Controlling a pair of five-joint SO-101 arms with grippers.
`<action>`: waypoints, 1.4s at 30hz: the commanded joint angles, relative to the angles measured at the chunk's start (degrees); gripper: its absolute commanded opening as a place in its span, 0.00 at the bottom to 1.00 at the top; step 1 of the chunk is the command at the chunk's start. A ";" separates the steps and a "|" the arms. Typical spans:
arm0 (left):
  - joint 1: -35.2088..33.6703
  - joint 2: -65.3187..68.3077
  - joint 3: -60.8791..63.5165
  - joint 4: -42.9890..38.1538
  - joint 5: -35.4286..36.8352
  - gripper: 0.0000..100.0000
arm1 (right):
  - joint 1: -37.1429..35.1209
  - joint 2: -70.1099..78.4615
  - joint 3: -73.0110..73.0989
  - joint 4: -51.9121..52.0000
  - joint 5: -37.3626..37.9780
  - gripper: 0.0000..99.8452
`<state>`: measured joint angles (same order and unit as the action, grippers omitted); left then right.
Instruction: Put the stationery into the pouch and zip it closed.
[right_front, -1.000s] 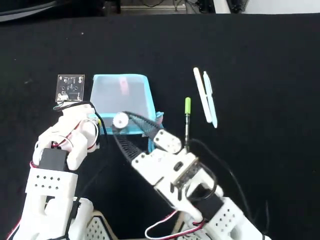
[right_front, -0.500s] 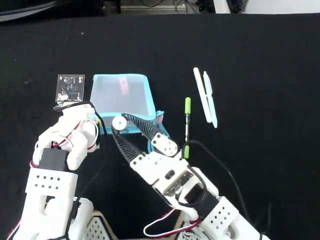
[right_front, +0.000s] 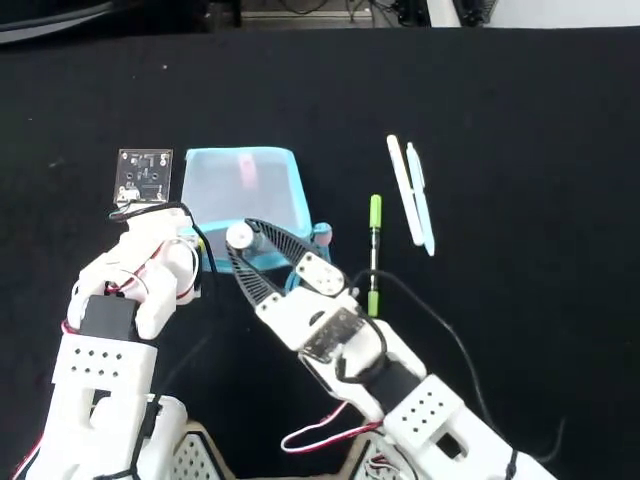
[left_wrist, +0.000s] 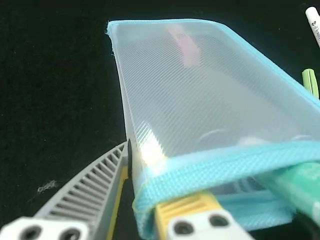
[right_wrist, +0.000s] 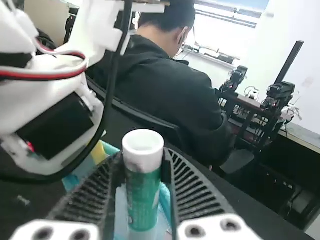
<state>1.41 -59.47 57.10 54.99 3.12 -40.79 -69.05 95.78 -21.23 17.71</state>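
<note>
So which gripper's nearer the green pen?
Right. The right gripper, holding a glue stick, is at the pouch mouth; the left gripper clamps the corner away from the green pen.

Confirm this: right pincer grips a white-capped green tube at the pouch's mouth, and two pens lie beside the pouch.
Not two: the high view shows three pens beside the pouch, a green pen, a white pen and a light blue pen. The right pincer does grip the tube at its mouth.
</note>
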 joint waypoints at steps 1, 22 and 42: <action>-0.57 -0.26 -0.40 -0.70 0.53 0.03 | 1.58 2.51 -3.12 -0.53 0.18 0.02; -0.57 -0.26 -0.40 -0.70 0.53 0.03 | -1.58 2.33 -15.08 32.70 -0.09 0.02; -0.66 -0.09 -0.40 -0.70 0.53 0.03 | -1.58 2.33 -24.92 52.22 -0.26 0.11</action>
<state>1.41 -59.47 57.19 54.99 3.12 -41.85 -67.56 72.75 29.76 17.80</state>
